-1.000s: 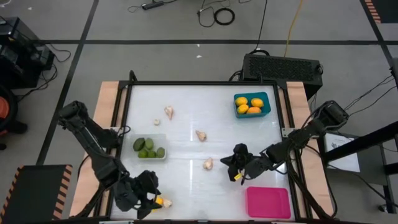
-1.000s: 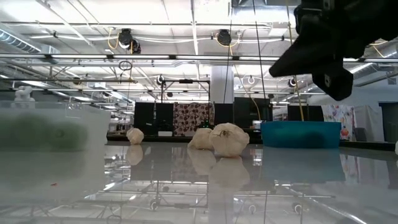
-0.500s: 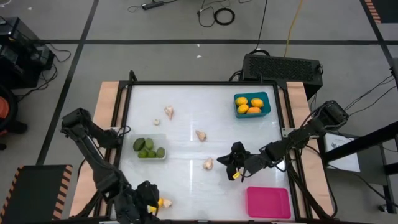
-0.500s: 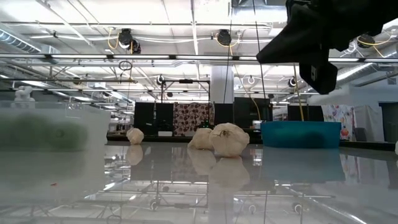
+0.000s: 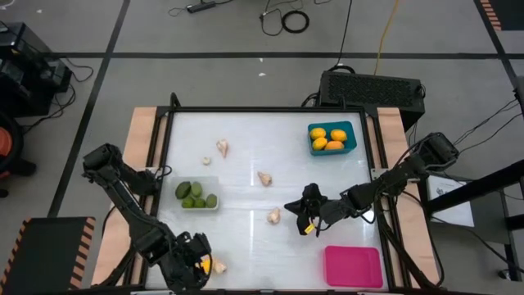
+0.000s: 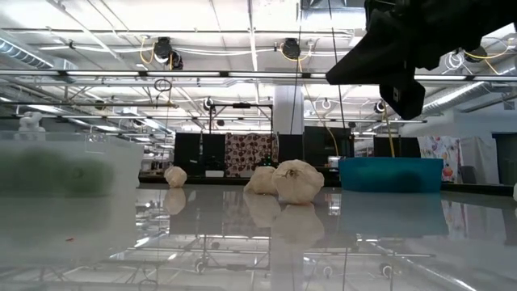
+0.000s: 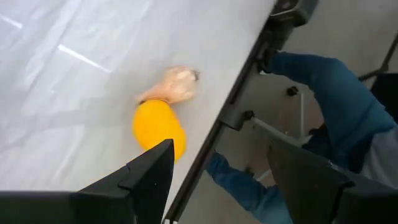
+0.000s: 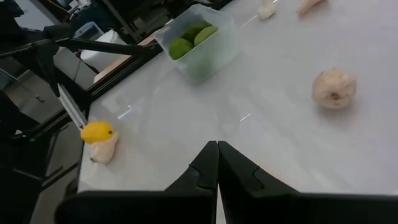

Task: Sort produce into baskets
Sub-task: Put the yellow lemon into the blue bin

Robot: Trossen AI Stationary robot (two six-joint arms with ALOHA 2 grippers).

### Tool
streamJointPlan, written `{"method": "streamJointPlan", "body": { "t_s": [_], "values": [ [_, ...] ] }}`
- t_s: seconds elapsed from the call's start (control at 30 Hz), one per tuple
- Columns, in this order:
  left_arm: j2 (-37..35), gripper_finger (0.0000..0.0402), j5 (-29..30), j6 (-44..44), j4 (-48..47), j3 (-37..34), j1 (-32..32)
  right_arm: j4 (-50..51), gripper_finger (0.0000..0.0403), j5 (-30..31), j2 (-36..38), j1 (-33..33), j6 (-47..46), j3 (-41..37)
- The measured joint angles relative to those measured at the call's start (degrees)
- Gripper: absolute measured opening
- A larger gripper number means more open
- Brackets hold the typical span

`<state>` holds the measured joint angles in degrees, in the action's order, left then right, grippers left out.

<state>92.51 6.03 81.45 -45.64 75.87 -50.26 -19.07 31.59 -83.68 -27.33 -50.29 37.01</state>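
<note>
My left gripper (image 5: 199, 262) (image 7: 224, 186) is open at the table's near left edge. Just beyond its fingertips a yellow-orange piece (image 7: 159, 127) (image 5: 208, 266) lies against a beige garlic-like piece (image 7: 174, 92) (image 5: 219, 267). My right gripper (image 5: 295, 207) (image 8: 217, 168) is shut and empty above the table, right of a garlic piece (image 5: 274, 216) (image 8: 334, 88). The teal basket (image 5: 350, 131) holds yellow-orange pieces. The clear basket (image 5: 214, 182) holds green pieces. The pink basket (image 5: 353, 266) is empty at the near right.
Three more garlic pieces lie on the table (image 5: 222, 147) (image 5: 206, 161) (image 5: 264, 178). A person's blue trouser legs show beyond the table's near edge (image 7: 242, 87). In the low view the right gripper (image 6: 396, 48) hangs above the garlic (image 6: 297, 182).
My right gripper has moved toward the table's left edge, closer to the garlic piece in the middle, and has risen a little; it stays shut. The produce has not moved.
</note>
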Motion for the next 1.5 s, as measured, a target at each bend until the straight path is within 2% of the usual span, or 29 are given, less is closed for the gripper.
{"method": "streamJointPlan", "body": {
  "t_s": [0.37,0.67,0.77,0.93,1.03,1.27,1.5],
  "values": [
    [3.51,0.0260,2.97,0.41,-0.39,-2.38,0.12,-0.01,0.0000,-0.15,0.00,1.46,3.44,0.00],
    [5.79,0.0260,2.15,-2.67,0.27,-2.42,0.26,0.00,0.0000,-0.15,0.00,1.59,4.49,0.00],
    [5.79,0.0260,3.63,-2.23,0.27,-2.42,0.22,0.02,0.0000,-0.13,0.00,1.87,4.33,0.00],
    [5.79,0.0263,2.88,1.20,-0.51,-2.43,0.80,0.00,0.0000,-0.15,0.00,1.90,4.29,0.00],
    [5.79,0.0282,2.13,1.49,-0.22,-2.61,0.90,0.02,0.0000,-0.14,0.00,1.90,4.37,0.00],
    [5.77,0.0359,-0.41,4.88,3.16,-6.21,0.78,0.09,0.0000,-0.14,0.00,1.90,5.05,0.00],
    [6.76,0.0377,-0.10,4.92,7.30,-8.16,-0.22,0.11,0.0000,-0.27,-0.02,1.90,5.18,0.00]
  ]
}}
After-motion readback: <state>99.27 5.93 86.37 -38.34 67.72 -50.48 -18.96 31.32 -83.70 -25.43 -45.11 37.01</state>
